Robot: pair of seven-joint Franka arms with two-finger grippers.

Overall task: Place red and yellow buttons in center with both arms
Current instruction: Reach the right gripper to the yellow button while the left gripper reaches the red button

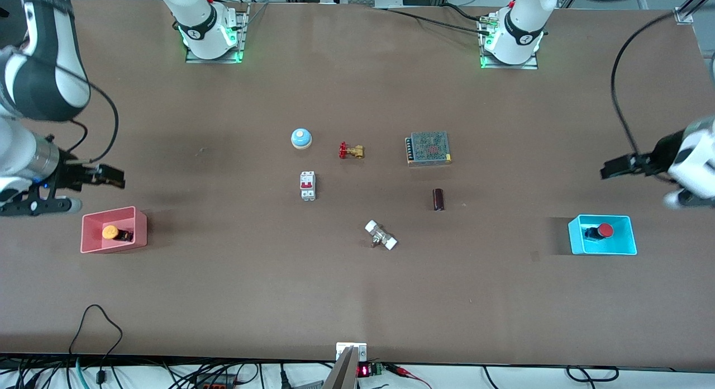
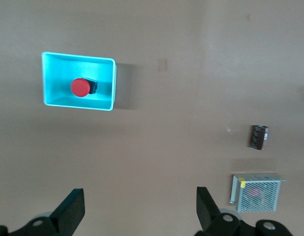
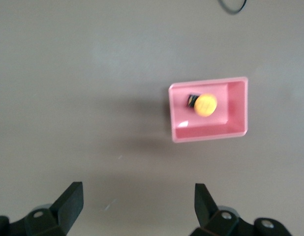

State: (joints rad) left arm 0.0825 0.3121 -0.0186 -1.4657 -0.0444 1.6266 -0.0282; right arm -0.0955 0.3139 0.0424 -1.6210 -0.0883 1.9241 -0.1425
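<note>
The yellow button point(image 1: 110, 232) lies in a pink bin point(image 1: 113, 212) at the right arm's end of the table. It also shows in the right wrist view point(image 3: 206, 104), inside the pink bin point(image 3: 208, 82). The red button point(image 1: 605, 230) lies in a cyan bin point(image 1: 600, 217) at the left arm's end, and in the left wrist view point(image 2: 79, 87) it sits in that cyan bin point(image 2: 78, 56). My right gripper point(image 1: 114, 178) point(image 3: 137, 204) is open and empty, up over bare table beside the pink bin. My left gripper point(image 1: 611, 170) point(image 2: 140, 209) is open and empty, up over bare table beside the cyan bin. The center point(image 1: 368, 182) is brown tabletop.
Around the middle stand a blue dome bell point(image 1: 301, 138), a brass valve with a red handle point(image 1: 351, 151), a white circuit breaker point(image 1: 308, 185), a mesh-covered power supply point(image 1: 428, 148), a dark cylinder point(image 1: 438, 199) and a white-ended fitting point(image 1: 381, 235).
</note>
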